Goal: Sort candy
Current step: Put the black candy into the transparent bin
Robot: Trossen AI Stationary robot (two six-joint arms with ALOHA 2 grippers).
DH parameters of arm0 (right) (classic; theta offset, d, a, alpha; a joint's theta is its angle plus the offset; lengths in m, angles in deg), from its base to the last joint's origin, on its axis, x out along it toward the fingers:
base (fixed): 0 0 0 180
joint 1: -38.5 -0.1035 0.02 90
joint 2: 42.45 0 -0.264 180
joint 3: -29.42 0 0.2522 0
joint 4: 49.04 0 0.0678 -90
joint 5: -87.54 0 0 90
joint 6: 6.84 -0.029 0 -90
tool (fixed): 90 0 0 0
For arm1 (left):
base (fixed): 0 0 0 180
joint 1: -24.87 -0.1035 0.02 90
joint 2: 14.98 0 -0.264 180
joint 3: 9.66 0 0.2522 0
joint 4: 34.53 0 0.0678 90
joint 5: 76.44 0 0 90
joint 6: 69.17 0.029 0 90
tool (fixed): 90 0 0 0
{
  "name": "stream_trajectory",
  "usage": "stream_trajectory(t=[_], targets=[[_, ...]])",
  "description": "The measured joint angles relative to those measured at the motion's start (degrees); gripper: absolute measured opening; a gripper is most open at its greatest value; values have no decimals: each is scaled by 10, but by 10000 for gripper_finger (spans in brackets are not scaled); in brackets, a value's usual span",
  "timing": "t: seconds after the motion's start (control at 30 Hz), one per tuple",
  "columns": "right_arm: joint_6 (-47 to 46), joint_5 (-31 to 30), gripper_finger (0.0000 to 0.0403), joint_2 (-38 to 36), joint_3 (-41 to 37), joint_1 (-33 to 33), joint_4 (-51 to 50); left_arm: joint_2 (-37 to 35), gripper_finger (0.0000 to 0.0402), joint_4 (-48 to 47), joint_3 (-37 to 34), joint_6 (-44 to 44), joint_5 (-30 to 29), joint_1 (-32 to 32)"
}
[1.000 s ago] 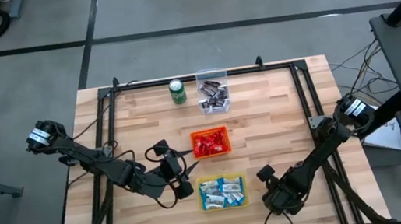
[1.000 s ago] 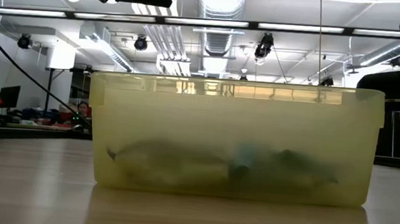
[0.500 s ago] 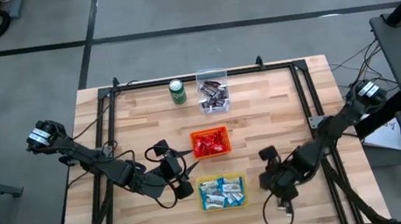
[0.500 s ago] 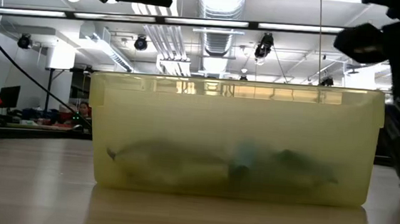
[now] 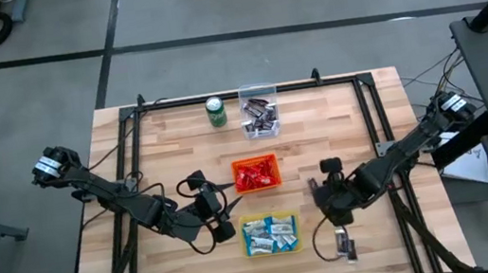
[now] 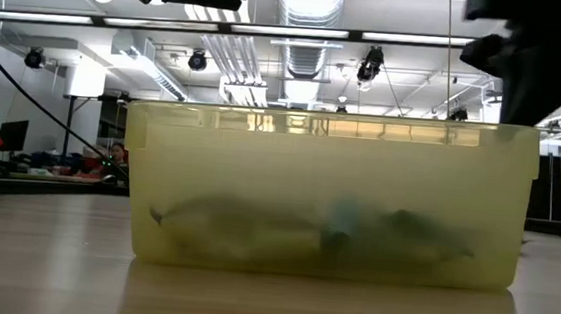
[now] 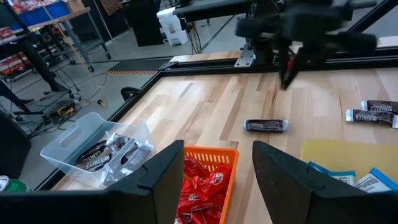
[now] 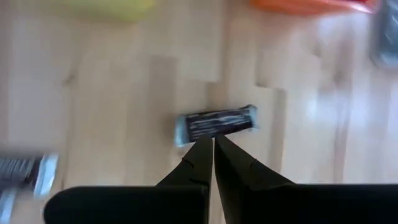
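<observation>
Right tool pinched shut, empty, just over a dark bar on the surface. Left tool wide, empty, by yellow bin. Bins mostly filled; approx 3 dark bars loose, not yet in clear bin.

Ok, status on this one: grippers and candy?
Right gripper shut, empty, above a loose dark-wrapped candy bar. Left gripper open, waiting beside the yellow plastic bin. Nothing blocking.
</observation>
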Motion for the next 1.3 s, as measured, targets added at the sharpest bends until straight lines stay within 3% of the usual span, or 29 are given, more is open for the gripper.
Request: stream_trajectory(t=[0.13, 0.23, 0.57, 0.97, 1.13, 1.3], targets=[[-185, -1, 9, 5, 0, 46, -2, 0, 174, 0, 0, 0, 0, 0], [-257, 60, 15, 5, -3, 74, 1, 0, 174, 0, 0, 0, 0, 0], [-355, 65, 117, 56, -12, 106, 6, 0, 174, -4, 0, 2, 0, 1], [-407, 58, 235, 141, -13, 119, 29, 0, 174, -5, 0, 10, 0, 1], [-409, 44, 241, 168, -13, 124, 34, 0, 174, -6, 0, 12, 0, 1], [-408, 43, 200, 184, -12, 128, 42, 0, 174, -6, 0, 12, 0, 1]])
